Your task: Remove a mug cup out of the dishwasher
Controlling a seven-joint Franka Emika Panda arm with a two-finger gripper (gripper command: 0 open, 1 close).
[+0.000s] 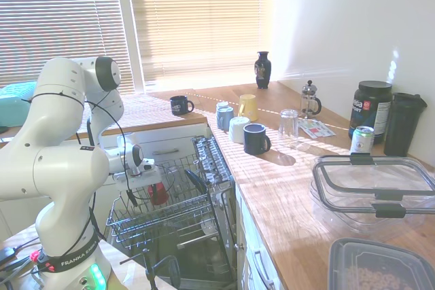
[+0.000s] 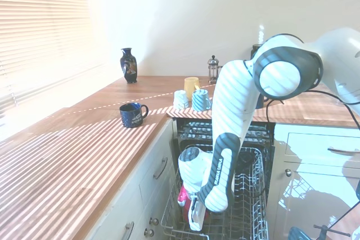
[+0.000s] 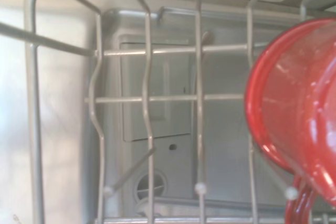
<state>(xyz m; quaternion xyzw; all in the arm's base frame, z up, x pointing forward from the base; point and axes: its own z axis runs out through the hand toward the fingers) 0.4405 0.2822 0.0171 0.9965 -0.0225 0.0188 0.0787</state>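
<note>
The red mug cup (image 1: 159, 195) sits among the wires at the near-left part of the dishwasher (image 1: 204, 168) rack (image 1: 183, 225), which is pulled out. My gripper (image 1: 145, 190) hangs straight down into the rack, right beside the mug, touching or nearly touching it. The second exterior view shows the gripper (image 2: 194, 223) low in the rack (image 2: 247, 195) with the mug cup (image 2: 183, 198) peeking out behind it. In the wrist view the mug cup (image 3: 299, 103) fills one side, open mouth away from the camera, handle at the picture's bottom edge. It is not gripped.
On the wooden counter (image 1: 285, 188) stand a navy mug (image 1: 256, 139), a second navy mug (image 1: 181, 104), a yellow mug (image 1: 247, 107), pale mugs (image 1: 231, 123), a glass (image 1: 289, 123), a French press (image 1: 310, 98) and a vase (image 1: 263, 69). Plastic containers (image 1: 374, 188) sit nearer. White drawers (image 2: 315, 155) flank the dishwasher.
</note>
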